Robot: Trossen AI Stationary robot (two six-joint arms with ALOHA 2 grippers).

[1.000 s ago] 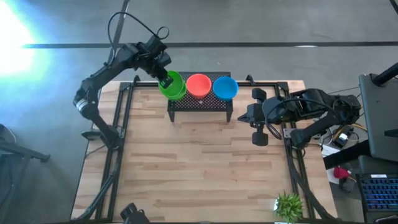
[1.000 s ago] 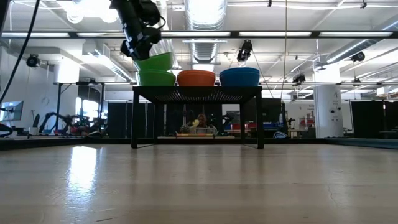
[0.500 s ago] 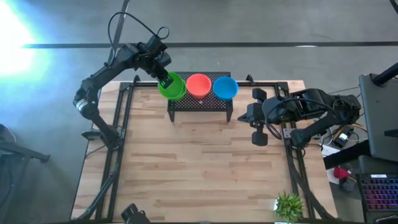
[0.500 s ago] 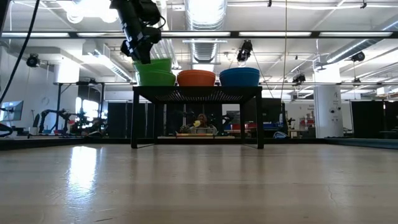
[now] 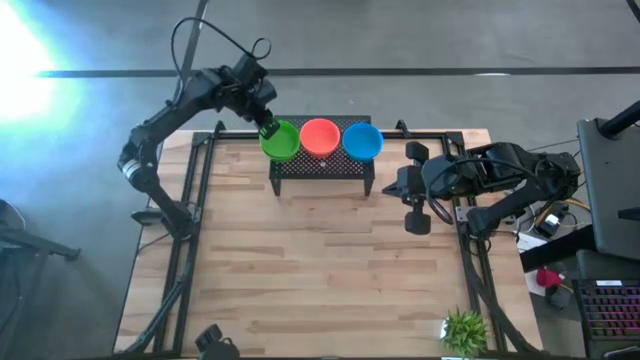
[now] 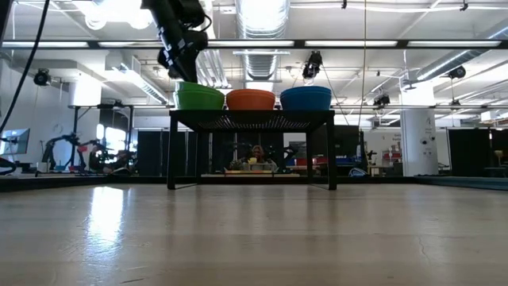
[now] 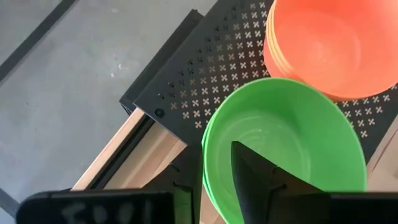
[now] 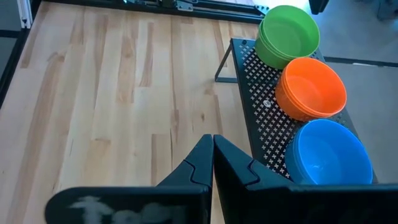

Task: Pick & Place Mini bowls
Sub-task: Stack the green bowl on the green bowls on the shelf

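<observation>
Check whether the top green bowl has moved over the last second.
Yes. The top green bowl dropped from its tilted, raised position to sit nested level on the green stack, beside the fixed orange bowls on the black stand.

Partly hidden items on and near the black rack

Both fingers of the left gripper (image 5: 266,127) showed in its wrist view; the green bowl stack (image 7: 280,146) ran past the picture's edge.

Floor: grey concrete (image 5: 420,35), glossy, with a dark stripe (image 5: 400,71) running across it beyond the table.
Glare: a bright patch (image 5: 20,45) on the floor at one far corner.
Table: light wood planks (image 5: 320,270) in a dark metal frame.
Ceiling: open, with ducts (image 6: 262,59) and bright lamps (image 6: 119,9).
Room behind: white column (image 6: 414,143), dark equipment stands.
Desk side: keyboard (image 5: 610,305), cables.
</observation>
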